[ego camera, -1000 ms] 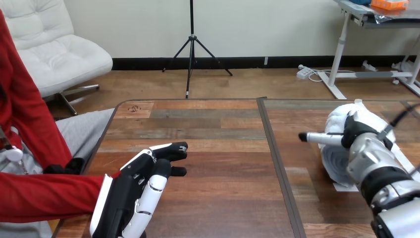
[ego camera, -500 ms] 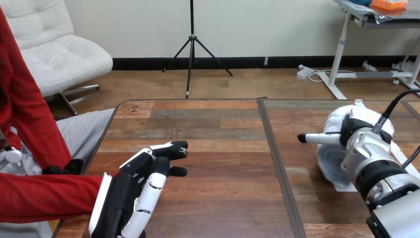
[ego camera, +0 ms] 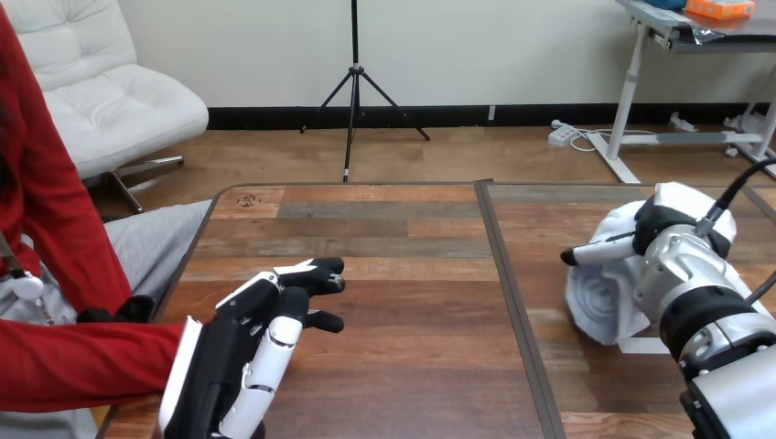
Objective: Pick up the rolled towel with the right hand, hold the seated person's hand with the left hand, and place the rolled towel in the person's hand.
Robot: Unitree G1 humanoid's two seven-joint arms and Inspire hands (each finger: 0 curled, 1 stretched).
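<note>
Loosely, right hand (ego camera: pixel 679 254) curls over rolled towel (ego camera: pixel 599 304); weak hold could let it slip, unroll. Left hand (ego camera: pixel 233 366) relaxed.

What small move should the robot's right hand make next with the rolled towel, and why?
Probably close the fingers more firmly around the rolled towel. The right hand grips the towel at the table's right side, while the left hand lies near the left edge, over the end of the person's red sleeve, well apart from the towel.
</note>
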